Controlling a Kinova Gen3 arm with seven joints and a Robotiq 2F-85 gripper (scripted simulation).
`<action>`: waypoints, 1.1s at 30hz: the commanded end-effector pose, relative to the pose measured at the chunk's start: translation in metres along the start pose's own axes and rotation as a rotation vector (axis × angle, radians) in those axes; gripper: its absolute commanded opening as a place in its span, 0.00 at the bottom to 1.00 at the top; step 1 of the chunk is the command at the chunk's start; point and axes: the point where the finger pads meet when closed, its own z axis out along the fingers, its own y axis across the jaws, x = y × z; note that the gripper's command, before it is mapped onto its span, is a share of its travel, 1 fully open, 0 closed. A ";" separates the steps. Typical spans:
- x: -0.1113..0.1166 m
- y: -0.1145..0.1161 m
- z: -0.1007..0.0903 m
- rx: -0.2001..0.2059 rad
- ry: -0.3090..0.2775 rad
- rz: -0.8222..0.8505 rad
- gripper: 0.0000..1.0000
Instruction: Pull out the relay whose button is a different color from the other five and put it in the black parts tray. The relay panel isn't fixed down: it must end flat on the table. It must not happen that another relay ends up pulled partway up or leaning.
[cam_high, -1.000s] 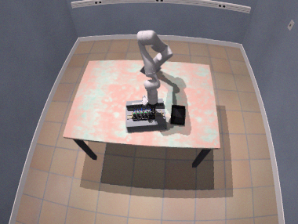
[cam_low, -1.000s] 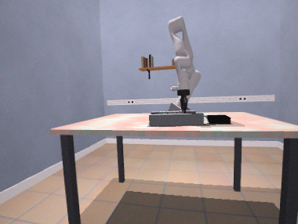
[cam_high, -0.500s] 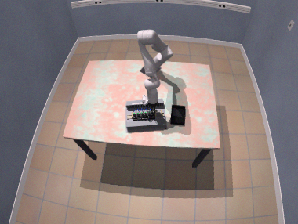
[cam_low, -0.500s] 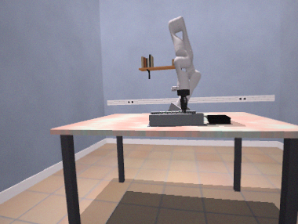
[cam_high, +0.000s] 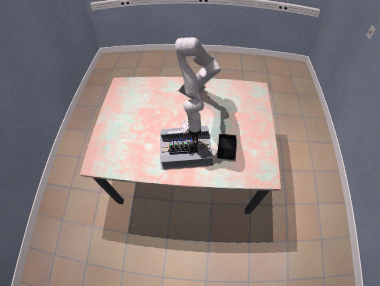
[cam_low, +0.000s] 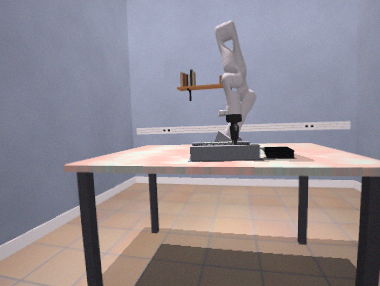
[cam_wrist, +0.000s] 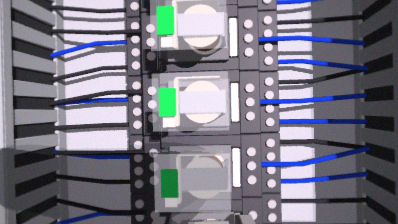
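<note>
The grey relay panel (cam_high: 186, 147) lies flat on the table, left of the black parts tray (cam_high: 227, 147); it also shows in the side view (cam_low: 225, 151), with the tray (cam_low: 278, 151) to its right. My gripper (cam_high: 191, 134) (cam_low: 233, 140) points straight down at the panel's row of relays and is shut on a relay, of which only a sliver shows at the bottom edge of the wrist view (cam_wrist: 220, 219). I cannot tell its button colour. Three clear relays with green buttons (cam_wrist: 192, 25) (cam_wrist: 192, 102) (cam_wrist: 195, 180) sit in the row ahead. The fingers are hidden in the wrist view.
Blue and black wires (cam_wrist: 320, 95) run from the terminal blocks to slotted ducts on both sides of the relay row. A wall shelf with books (cam_low: 192, 82) hangs behind the arm.
</note>
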 end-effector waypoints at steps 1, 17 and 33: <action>0.000 0.000 0.000 0.006 0.001 0.000 0.00; 0.000 -0.001 -0.001 -0.019 0.001 0.000 0.00; 0.000 -0.002 -0.001 -0.044 0.001 0.000 0.00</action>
